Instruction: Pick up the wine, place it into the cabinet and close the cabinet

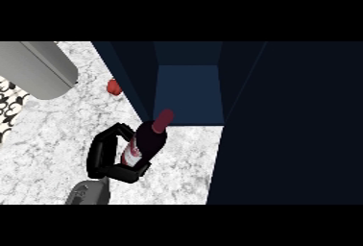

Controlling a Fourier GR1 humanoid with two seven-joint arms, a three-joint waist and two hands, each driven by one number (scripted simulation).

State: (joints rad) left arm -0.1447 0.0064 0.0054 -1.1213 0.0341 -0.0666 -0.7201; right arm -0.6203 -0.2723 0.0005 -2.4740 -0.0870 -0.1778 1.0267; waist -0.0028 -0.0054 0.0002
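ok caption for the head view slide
Left hand holds the wine bottle before the open dark blue cabinet on the marble counter.

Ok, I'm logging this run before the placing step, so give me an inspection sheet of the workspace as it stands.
Surface: white marbled counter.
Job's things: dark wine bottle with a red cap, tilted, cap toward the open dark blue cabinet; the cabinet's door stands open at the right.
Clutter: small red object beside the cabinet; grey rounded appliance at upper left.
Hands: black hand curled round the bottle; which hand cannot be told; the other not in view.
Cables: nothing seen.
Surroundings: patterned black-and-white strip at the left edge.
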